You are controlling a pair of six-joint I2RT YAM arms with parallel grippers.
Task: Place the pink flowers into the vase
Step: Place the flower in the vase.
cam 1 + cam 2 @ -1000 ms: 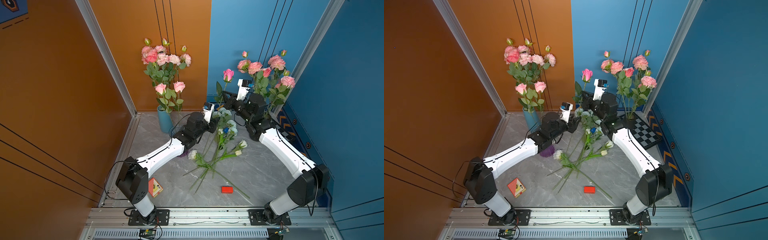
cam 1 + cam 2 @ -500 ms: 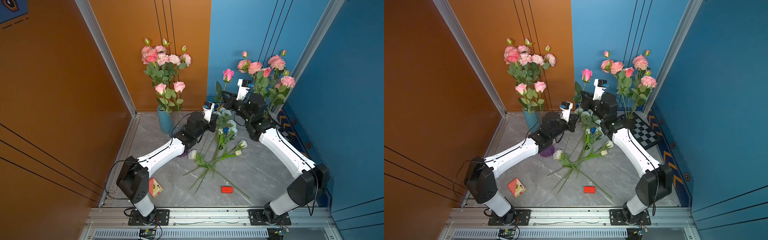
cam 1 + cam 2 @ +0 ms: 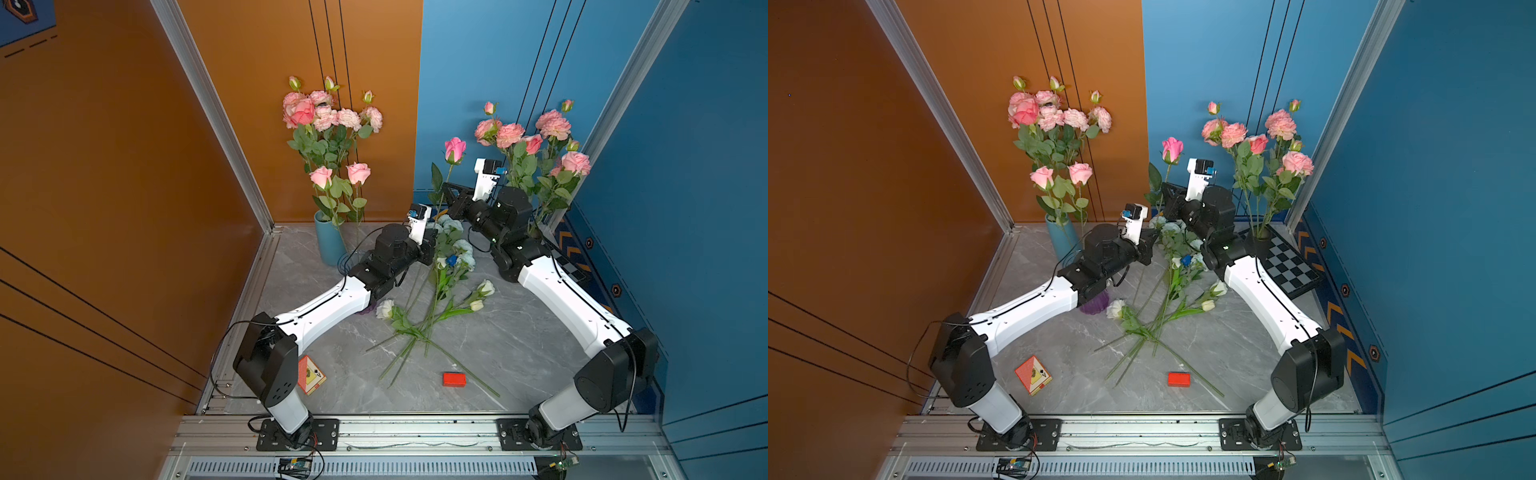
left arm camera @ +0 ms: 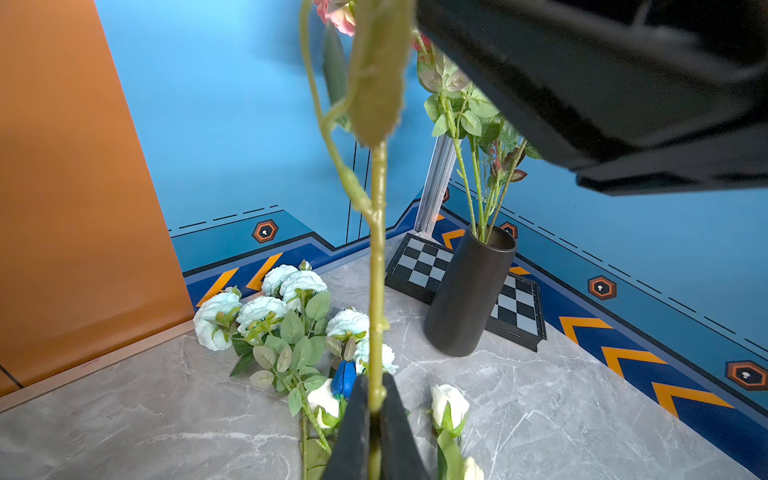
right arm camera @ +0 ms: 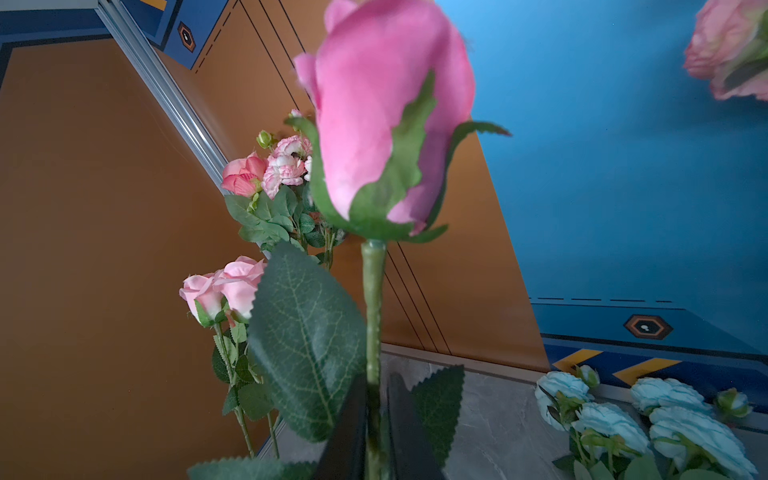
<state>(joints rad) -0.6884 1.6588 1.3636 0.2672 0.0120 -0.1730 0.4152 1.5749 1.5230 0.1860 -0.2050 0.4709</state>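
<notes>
**One pink rose, two grippers, three vases**

The pink rose (image 3: 455, 149) stands upright at the table's 12 o'clock, its long axis near vertical, head up and clear of the marble. It is caught between both arms. The left gripper (image 4: 376, 390) is clamped tight on the lower stem, as its wrist view shows. The right gripper (image 5: 376, 386) brackets the stem higher up, just under the big leaf, its jaws nearly together. Whether they pinch or merely flank the stem cannot be told.

From the rose, the teal vase (image 3: 328, 243) stands at about 8 o'clock in a top view, close by the left arm. The black vase (image 3: 1258, 241) stands at about 4 o'clock behind the right arm, by the chessboard (image 3: 1291, 266). Both hold pink flowers already — the left arm, with the sure grip, looks better placed for the teal one.

The count: one rose in hand, two filled vases, no pink head seen lying loose. On the table lie four white flowers (image 3: 384, 308), one bunch of pale blue flowers (image 4: 266, 311), one red block (image 3: 454, 379) and one card box (image 3: 311, 374).
</notes>
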